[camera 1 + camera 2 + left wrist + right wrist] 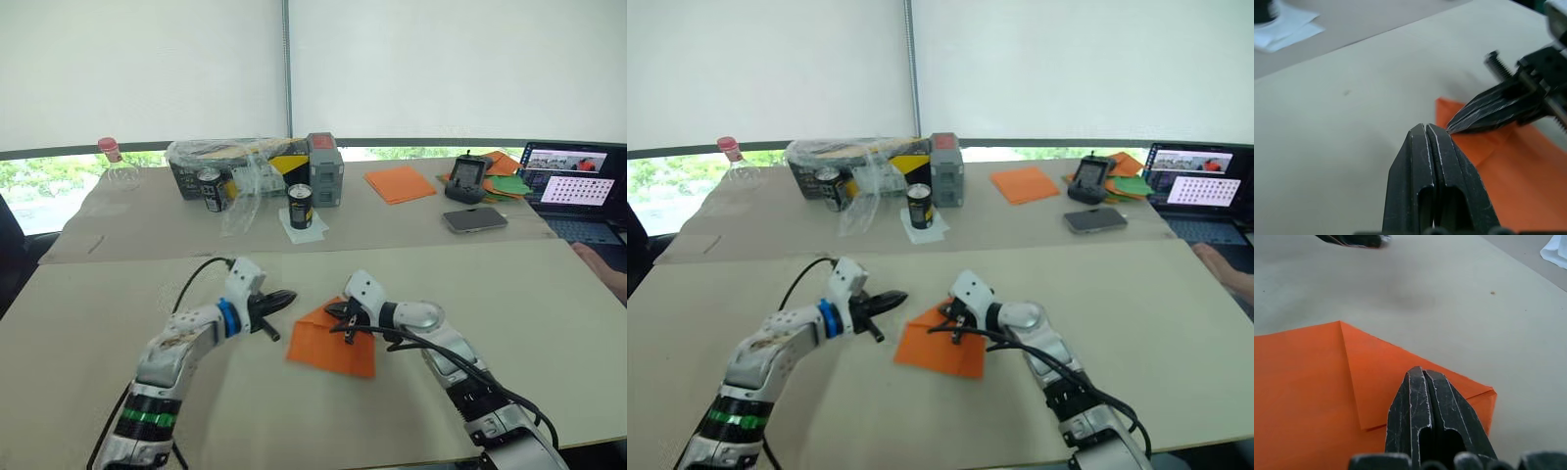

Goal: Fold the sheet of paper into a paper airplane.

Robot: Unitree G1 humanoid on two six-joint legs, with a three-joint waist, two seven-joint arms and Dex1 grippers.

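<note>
Sheet of paper [331, 343] lies flat on the surface [118, 294], partly folded: one corner flap turned over, crease visible in the right wrist view.

Right tool [1435, 404]: fingers pressed together, nothing between them, tip directly over the folded flap near the sheet's far edge; contact with the paper cannot be confirmed.

Left tool [279, 302]: also closed and empty, tip just beside the sheet's near corner, off the paper.

Sheet's long axis runs away from the left tool, beneath the right tool. Right arm is nearer; judged better placed for pressing the crease.
</note>
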